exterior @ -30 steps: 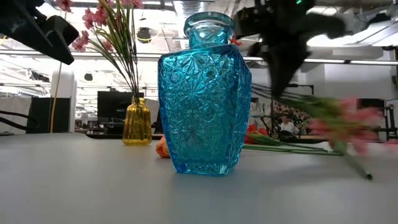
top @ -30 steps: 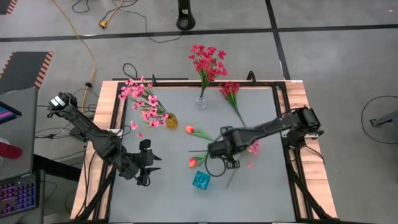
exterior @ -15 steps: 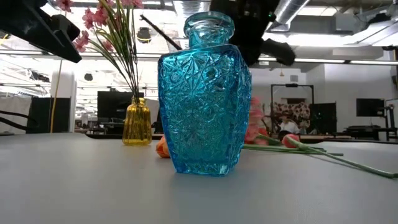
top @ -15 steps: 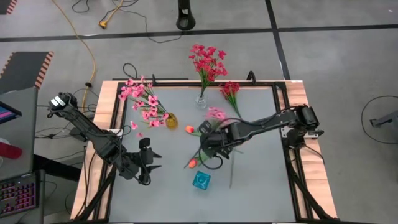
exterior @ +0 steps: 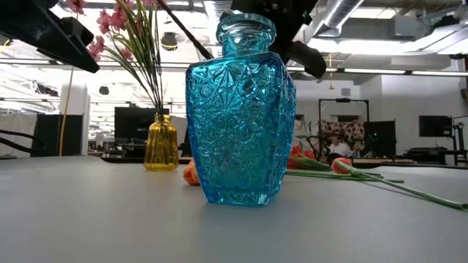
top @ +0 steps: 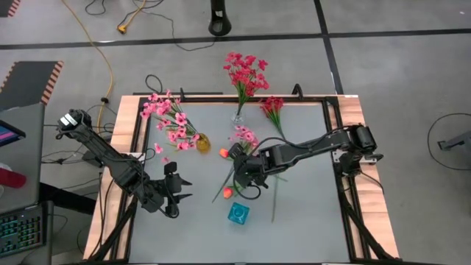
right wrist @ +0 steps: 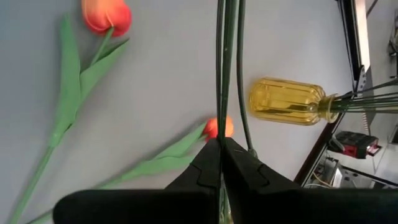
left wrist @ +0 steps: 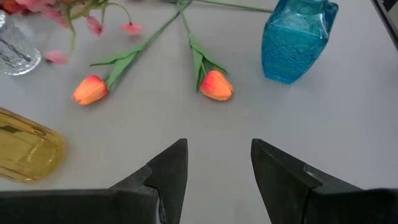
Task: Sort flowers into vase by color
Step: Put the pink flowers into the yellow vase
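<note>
My right gripper (top: pixel 243 174) (right wrist: pixel 221 157) hangs over the table's middle, shut on a pink blossom spray (top: pixel 243 135). That spray's stems run forward past the fingers in the right wrist view. Two orange tulips (top: pixel 224 153) (top: pixel 227 192) lie flat on the table beside it. A dark-red spray (top: pixel 274 107) lies by the far edge. The blue glass vase (top: pixel 238 213) (exterior: pixel 241 117) stands near the gripper, toward the near edge. My left gripper (top: pixel 175 193) (left wrist: pixel 217 158) is open and waits at the table's left, touching nothing. My right gripper pinches the pink spray's thin green stems (right wrist: pixel 221 121) between its two shut fingers, which lie across them. The spray is lifted clear of the table. Its blossoms (top: pixel 243 135) stand out on the gripper's far side, and a stem end (top: pixel 218 194) slants toward the near left.
A yellow vase (top: pixel 201 142) (right wrist: pixel 287 101) with pink flowers stands left of centre. A clear vase (top: pixel 238 119) with red flowers is at the far edge. A loose green stem (top: pixel 274 205) lies right of the blue vase. A raised frame (top: pixel 338 147) borders the table.
My right gripper has moved toward the table's left, from right of centre to the middle, and has turned. The pink spray went with it, lifted off the table; its blossoms swung from the gripper's right side round to the far side.
</note>
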Robot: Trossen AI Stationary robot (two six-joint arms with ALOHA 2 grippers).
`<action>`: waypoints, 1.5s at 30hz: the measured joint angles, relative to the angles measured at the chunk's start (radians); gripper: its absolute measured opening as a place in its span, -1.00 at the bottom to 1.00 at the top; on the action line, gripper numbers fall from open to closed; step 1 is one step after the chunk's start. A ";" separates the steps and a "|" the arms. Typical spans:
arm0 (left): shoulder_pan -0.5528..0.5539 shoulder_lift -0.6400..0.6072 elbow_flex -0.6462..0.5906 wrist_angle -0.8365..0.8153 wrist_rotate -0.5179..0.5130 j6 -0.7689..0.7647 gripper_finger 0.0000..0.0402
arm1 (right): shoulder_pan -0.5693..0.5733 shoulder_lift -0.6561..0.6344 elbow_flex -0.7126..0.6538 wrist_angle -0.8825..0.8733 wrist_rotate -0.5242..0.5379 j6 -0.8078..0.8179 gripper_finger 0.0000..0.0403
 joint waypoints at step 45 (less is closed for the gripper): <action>0.008 0.000 0.000 0.075 -0.046 -0.046 -0.18 | -0.090 0.000 0.000 0.038 -0.132 1.272 -0.30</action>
